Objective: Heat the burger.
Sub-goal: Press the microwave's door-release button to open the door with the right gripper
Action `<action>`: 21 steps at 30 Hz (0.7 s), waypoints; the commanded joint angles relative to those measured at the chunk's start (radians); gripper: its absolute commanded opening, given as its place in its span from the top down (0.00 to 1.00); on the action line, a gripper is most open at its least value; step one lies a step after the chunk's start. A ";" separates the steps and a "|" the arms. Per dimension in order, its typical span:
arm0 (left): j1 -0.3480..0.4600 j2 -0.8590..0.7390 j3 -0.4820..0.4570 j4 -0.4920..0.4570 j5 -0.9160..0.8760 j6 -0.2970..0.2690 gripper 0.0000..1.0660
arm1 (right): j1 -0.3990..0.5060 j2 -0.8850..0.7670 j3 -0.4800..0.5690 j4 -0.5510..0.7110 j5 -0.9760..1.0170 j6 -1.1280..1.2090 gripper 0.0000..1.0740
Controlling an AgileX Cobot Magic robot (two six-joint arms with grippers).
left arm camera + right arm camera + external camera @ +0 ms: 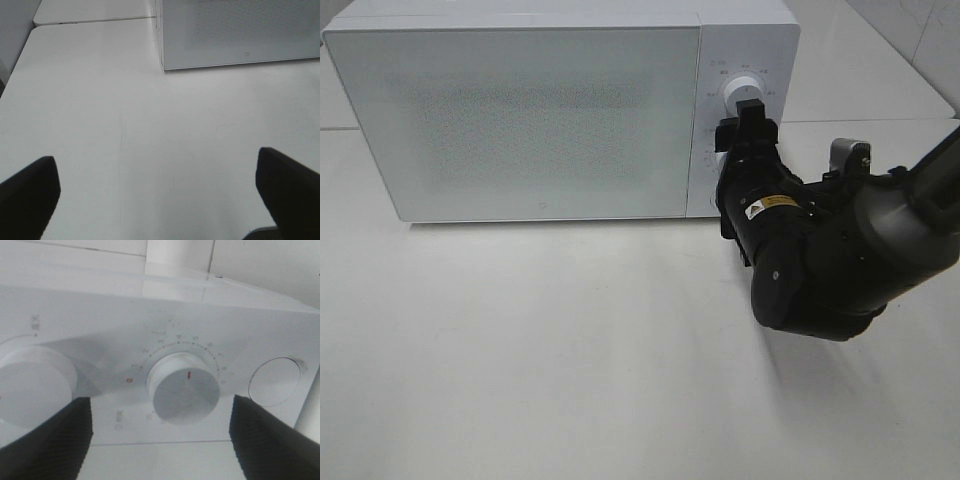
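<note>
I can't see the burger in any view. My judgement is that it sits inside the microwave [745, 40], which stands at 12 o'clock on the table [570, 350]. Its frosted door [520, 110] is closed and hides whatever is behind it.

The right gripper [160, 430] reaches in from 3 o'clock to the control strip on the 3 o'clock side of the door. Its fingers [50, 440] stand apart on either side of the timer dial [185, 390], with a clear gap to the dial on both sides, so it is spread and holding nothing. The dial's red mark sits well off the zero, so I'd say the time is set. The upper dial [740, 92] shows just above the fingertip in the high view.

The left gripper [160, 200] hangs over bare table near the microwave's 9 o'clock corner, jaws wide and empty.

As for handling, I expect a burger to be light and soft, a loose stack whose layers slide if it is squeezed or tipped. A glossy bun gives the pads little purchase, and a hard pinch would dent it. If I had to lift it, I'd close gently across the widest part of the bun, low enough to steady the layers, and keep it level. Once heated, it will likely be softer.
</note>
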 commanded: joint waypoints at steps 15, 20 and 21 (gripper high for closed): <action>0.000 -0.016 0.002 -0.007 -0.015 0.000 0.06 | -0.008 -0.258 0.145 -0.211 0.409 -0.684 0.29; 0.000 -0.016 0.002 -0.007 -0.015 0.000 0.06 | -0.073 -0.345 0.102 -0.217 0.682 -0.981 0.29; 0.000 -0.016 0.002 -0.007 -0.015 0.000 0.06 | -0.104 -0.374 0.077 -0.228 0.814 -1.081 0.29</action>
